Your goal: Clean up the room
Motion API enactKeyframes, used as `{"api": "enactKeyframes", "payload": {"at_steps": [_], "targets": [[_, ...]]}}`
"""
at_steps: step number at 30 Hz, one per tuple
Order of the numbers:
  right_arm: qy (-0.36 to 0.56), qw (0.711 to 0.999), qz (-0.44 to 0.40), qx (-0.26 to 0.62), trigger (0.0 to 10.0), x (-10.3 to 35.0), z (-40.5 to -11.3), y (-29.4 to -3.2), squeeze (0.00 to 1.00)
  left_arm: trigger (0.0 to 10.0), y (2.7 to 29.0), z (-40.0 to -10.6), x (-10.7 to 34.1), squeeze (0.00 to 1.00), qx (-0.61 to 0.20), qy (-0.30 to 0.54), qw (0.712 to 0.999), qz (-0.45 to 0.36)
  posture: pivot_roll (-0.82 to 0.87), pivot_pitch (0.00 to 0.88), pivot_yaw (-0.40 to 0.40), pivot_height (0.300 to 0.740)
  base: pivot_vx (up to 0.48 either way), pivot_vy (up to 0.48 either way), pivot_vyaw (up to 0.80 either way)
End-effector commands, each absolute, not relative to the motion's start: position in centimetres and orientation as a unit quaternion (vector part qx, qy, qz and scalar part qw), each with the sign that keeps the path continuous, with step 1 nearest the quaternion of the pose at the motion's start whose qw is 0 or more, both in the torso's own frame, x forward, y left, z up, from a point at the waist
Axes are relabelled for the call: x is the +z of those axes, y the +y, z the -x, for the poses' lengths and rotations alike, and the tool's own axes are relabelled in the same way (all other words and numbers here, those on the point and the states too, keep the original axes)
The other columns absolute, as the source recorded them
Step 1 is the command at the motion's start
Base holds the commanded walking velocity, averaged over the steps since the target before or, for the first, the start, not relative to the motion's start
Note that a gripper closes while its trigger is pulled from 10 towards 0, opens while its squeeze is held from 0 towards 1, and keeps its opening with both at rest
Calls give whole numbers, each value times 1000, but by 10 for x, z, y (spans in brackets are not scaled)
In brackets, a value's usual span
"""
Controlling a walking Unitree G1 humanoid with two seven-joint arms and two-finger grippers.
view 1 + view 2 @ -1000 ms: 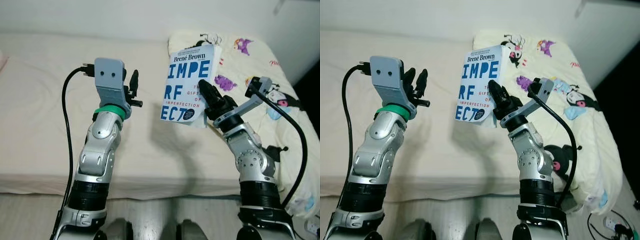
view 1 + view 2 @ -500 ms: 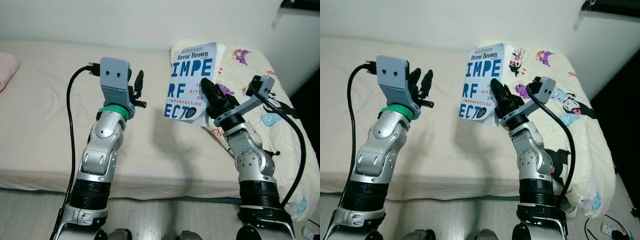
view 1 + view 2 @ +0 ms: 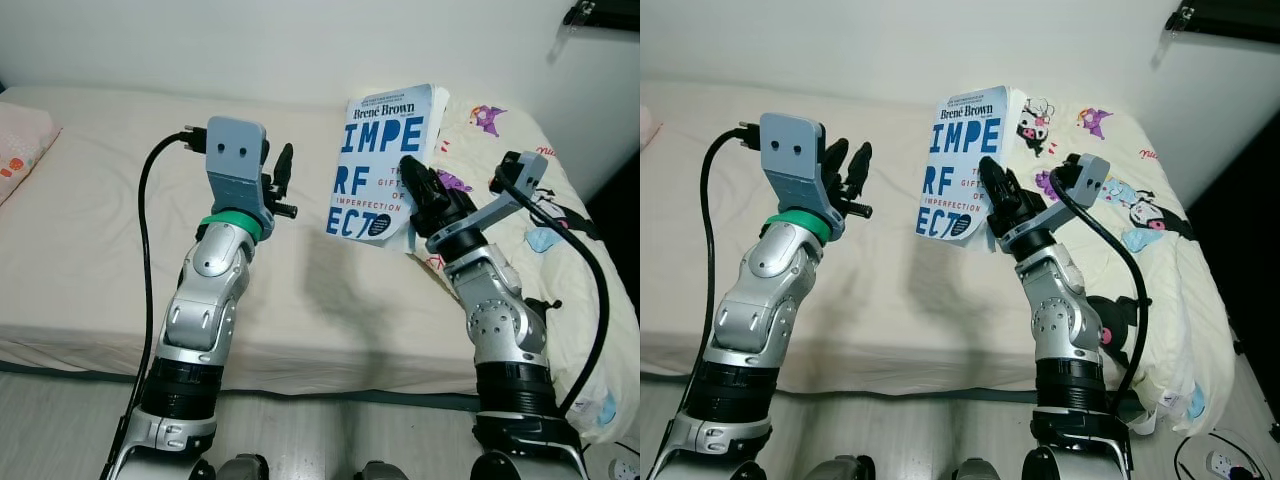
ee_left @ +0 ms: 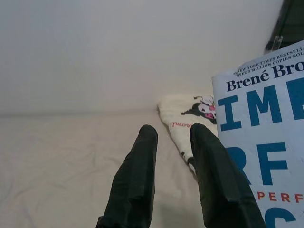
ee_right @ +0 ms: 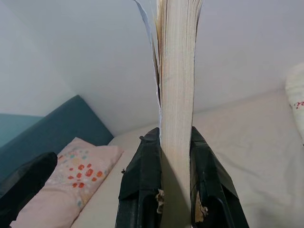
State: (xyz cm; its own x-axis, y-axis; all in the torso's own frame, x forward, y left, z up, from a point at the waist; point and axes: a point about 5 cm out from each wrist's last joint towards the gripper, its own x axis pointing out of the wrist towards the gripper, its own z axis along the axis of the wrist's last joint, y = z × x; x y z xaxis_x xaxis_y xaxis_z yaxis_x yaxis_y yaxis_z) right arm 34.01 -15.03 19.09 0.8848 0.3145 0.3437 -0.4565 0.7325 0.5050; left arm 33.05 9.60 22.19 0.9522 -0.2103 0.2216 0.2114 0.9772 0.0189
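Note:
A white and blue paperback book point(image 3: 383, 162) is held upright in the air above the bed, cover toward me. My right gripper point(image 3: 412, 178) is shut on the book's right edge; in the right wrist view its two fingers point(image 5: 140, 183) clamp the page block point(image 5: 175, 95). My left gripper point(image 3: 283, 165) is raised to the left of the book, a hand's width away, slightly open and holding nothing. The left wrist view has its fingertips point(image 4: 147, 137) apart with the book cover point(image 4: 266, 133) beside them.
The cream bed point(image 3: 90, 230) stretches across in front of me. A cartoon-print quilt point(image 3: 1140, 220) is bunched at its right end, and a pink pillow point(image 3: 20, 145) lies far left. A white wall point(image 3: 250, 40) rises behind. A power strip point(image 3: 1220, 465) lies on the floor at right.
The view has shifted and pulled back, bringing the pink pillow into sight at left. Both arms and the held book keep nearly the same pose.

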Motion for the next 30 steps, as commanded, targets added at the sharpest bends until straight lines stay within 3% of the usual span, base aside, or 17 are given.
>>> {"api": "enactKeyframes", "payload": {"at_steps": [1,17,30], "targets": [[-131,923,-298,205,10000,193,-339,-151,0,10000,94,-332,220,0,-113,-105,988,-1,-31,31,6,718,0,480,0],[-130,923,-298,204,10000,192,-338,-151,0,10000,93,-331,220,0,-112,-108,988,1,-31,35,9,718,0,473,0],[-130,923,-299,204,10000,192,-339,-150,0,10000,92,-331,220,0,-115,-108,987,0,-31,34,14,718,0,338,0]]}}
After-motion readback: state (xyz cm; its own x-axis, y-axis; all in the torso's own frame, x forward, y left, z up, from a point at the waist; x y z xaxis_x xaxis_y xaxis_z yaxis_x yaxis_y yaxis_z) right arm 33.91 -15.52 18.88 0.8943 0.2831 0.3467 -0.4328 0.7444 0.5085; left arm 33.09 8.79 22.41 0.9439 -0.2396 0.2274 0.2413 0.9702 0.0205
